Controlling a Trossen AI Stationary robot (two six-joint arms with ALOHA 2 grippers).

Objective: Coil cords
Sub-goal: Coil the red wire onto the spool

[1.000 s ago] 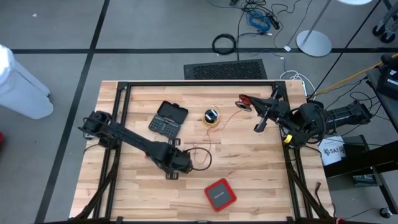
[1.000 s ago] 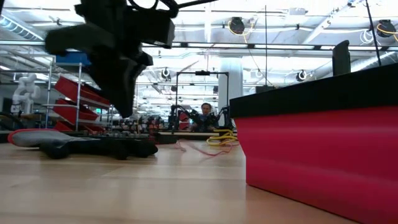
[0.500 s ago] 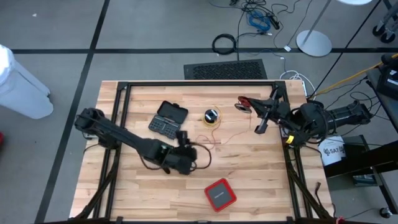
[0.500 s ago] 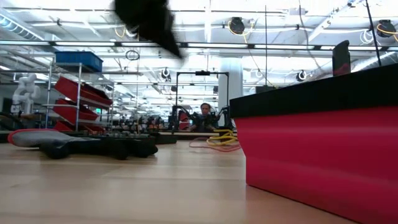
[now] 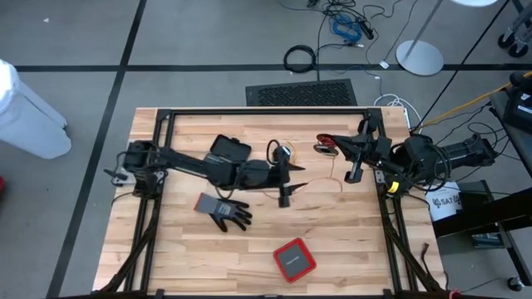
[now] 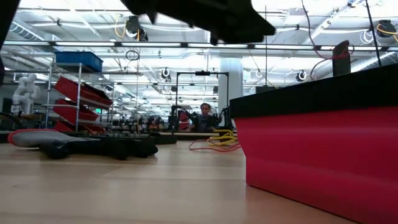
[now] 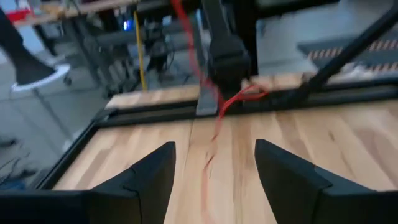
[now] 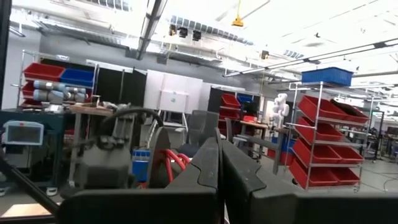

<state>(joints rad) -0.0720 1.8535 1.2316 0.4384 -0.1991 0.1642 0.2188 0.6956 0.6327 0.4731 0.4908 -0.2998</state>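
Red cord [image 7: 235, 99] is what moved: its far end is wound on a spool at the right gripper [image 8: 219, 149], toward the right of the table's far side, and a thin tail now runs loose across the wood toward the table's middle. Right gripper has barely shifted. Its fingers are pressed together and the wire hangs from it in the left wrist view, so I read it as holding the spool the cord is wound on, though the pinch point itself isn't visible. Big change is the left arm. A second ago it was low over the near-centre of the table; now it's swung up to mid-table and stretched out toward the right arm. Left gripper [image 7: 214, 149] is part open, holding nothing, and the red tail lies on the wood between its fingers. That swing also uncovered the grey glove [image 5: 224, 212], flat on the near-left part of the table. The black case [image 5: 229, 149] now sits partly under the arm. Yellow cord [image 6: 219, 139] is a loose heap near the table's middle on the far side, just beside the left arm, untouched. Red box [image 5: 294, 259] hasn't moved. My read: the red cord is only partly coiled so far. Left looks lined up to take the red tail while right anchors the other end. Slack wire slipping out of the open fingers is the risk.
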